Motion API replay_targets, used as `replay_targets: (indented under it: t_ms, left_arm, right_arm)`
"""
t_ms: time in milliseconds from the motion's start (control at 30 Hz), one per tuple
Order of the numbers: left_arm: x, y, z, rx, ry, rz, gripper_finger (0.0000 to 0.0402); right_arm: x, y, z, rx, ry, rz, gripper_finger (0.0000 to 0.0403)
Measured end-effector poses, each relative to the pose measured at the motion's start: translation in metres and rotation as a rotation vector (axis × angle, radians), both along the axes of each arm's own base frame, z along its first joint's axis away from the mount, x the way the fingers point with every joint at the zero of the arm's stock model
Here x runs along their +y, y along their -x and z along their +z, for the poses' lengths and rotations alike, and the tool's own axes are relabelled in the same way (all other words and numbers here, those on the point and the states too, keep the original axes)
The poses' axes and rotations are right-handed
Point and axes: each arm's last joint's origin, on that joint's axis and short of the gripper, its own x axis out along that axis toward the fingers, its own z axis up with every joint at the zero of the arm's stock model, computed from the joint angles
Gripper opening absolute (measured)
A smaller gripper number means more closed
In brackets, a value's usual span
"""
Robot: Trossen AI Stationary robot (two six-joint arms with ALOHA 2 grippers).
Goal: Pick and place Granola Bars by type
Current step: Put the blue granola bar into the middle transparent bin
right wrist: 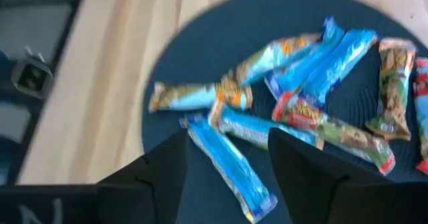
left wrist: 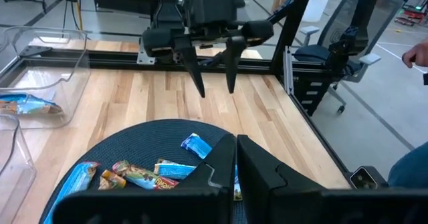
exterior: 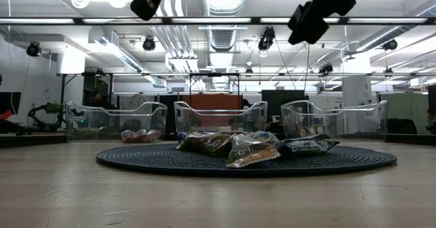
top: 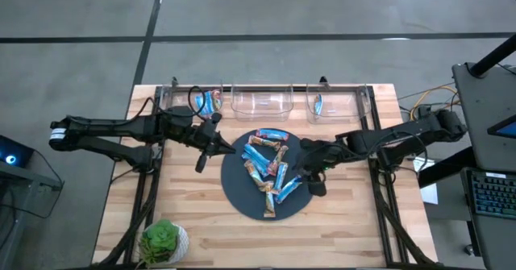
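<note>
The right gripper (top: 310,176) hangs over the right-hand part of the dark round mat (top: 234,189), jaws spread and holding nothing, and in its wrist view a bright blue bar (right wrist: 231,167) lies on the mat right between and just ahead of its fingers, its long axis running roughly along the reach rather than across the gap. The rest of the Granola Bars (top: 270,169) lie heaped at the mat's middle, a few already in the clear bins (top: 262,101) beyond it. The left gripper (top: 211,147), clenched empty, waits at the mat's left edge, so the right arm seems nearer.
</note>
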Motion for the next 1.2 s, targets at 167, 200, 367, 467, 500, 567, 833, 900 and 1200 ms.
replay_targets:
  t_ms: [167,200,367,467,500,567,833,900,1200]
  left_arm:
    - [0.0,0.0,0.0,0.002,0.0,0.0,0.0]
    - [0.0,0.0,0.0,0.003,0.0,0.0,0.0]
    - [0.0,0.0,-0.001,0.01,0.0,0.0,0.0]
    - [0.0,0.0,-0.001,0.012,0.001,0.0,0.0]
    - [0.0,0.0,-0.001,0.012,0.0,0.0,0.0]
    - [0.0,0.0,-0.001,0.012,0.001,0.0,0.0]
    - [0.0,0.001,-0.002,0.027,0.002,0.0,0.0]
    - [0.0,0.001,-0.003,0.029,0.002,0.0,0.0]
    - [0.0,0.001,-0.003,0.032,0.002,0.0,0.0]
  right_arm:
    - [0.002,-0.013,-0.008,0.13,0.059,0.044,0.0208]
    - [0.003,-0.016,-0.01,0.14,0.069,0.058,0.0209]
    - [0.007,-0.028,-0.023,0.186,0.081,0.146,0.021]
    - [0.008,-0.032,-0.03,0.202,0.107,0.188,0.021]
    - [0.008,-0.033,-0.033,0.208,0.118,0.204,0.021]
    - [0.008,-0.035,-0.037,0.215,0.141,0.237,0.021]
    - [0.01,-0.043,-0.062,0.279,0.176,0.34,0.021]
    - [0.011,-0.046,-0.07,0.304,0.172,0.362,0.021]
    - [0.012,-0.052,-0.096,0.385,0.186,0.389,0.021]
